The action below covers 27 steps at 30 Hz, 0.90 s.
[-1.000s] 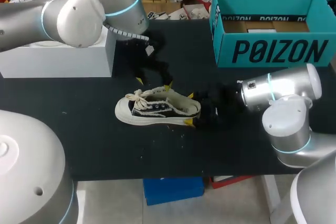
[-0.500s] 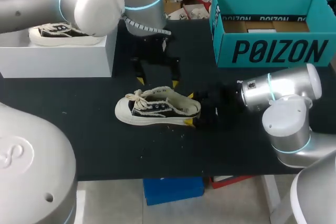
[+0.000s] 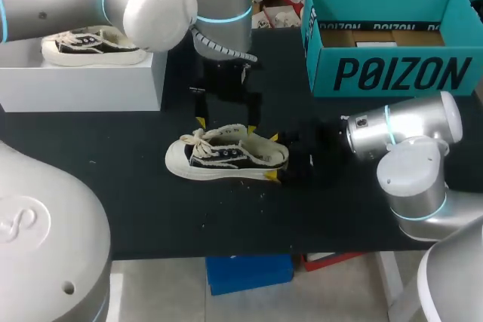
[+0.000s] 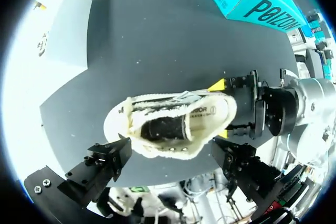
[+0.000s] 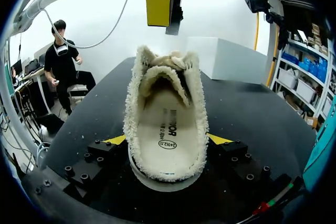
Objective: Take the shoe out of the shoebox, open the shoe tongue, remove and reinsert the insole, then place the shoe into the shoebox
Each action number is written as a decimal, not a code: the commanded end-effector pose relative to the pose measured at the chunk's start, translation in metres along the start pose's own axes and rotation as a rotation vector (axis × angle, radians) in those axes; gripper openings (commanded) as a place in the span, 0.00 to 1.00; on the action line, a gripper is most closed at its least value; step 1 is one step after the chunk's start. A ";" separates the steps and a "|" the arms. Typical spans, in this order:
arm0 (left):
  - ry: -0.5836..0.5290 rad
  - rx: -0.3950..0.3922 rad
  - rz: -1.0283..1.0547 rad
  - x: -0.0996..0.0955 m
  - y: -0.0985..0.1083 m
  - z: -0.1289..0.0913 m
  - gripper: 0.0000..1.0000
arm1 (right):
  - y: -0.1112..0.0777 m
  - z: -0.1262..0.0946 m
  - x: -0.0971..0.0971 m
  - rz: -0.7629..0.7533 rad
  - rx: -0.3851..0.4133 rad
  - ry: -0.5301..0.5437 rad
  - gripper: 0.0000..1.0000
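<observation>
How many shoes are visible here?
2. One shoe lies on the black table, its heel held by the right hand. The other shoe rests on the white box at the left. The shoebox may hide more.

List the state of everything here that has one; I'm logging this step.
Cream-and-black canvas shoe: out of the box, upright on the black table.
Cream insole: lying inside the shoe.
Teal cardboard shoebox: open, no shoe visible inside.
Left gripper: open, over the shoe.
Right gripper: shut on the shoe's heel.
Second canvas shoe: upright on the white block.
</observation>
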<state>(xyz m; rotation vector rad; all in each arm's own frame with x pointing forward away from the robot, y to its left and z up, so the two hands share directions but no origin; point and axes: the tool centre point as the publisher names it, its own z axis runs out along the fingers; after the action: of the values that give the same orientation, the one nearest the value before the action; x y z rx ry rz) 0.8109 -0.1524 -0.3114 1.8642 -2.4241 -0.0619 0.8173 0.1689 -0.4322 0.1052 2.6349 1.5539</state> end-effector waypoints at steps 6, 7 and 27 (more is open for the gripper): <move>-0.214 -0.088 -0.032 0.017 -0.013 0.010 1.00 | -0.002 0.002 0.000 0.001 0.000 -0.001 0.00; -0.241 -0.103 -0.040 0.016 -0.013 0.012 1.00 | -0.002 0.002 0.000 0.001 0.000 -0.001 0.00; -0.322 -0.094 -0.086 0.013 -0.002 0.035 1.00 | -0.002 0.002 0.000 0.001 0.000 -0.001 0.00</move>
<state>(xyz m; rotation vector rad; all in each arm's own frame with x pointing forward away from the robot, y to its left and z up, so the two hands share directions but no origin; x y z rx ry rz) 0.8075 -0.1637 -0.3424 2.0511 -2.4783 -0.4936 0.8173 0.1689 -0.4322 0.1053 2.6348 1.5539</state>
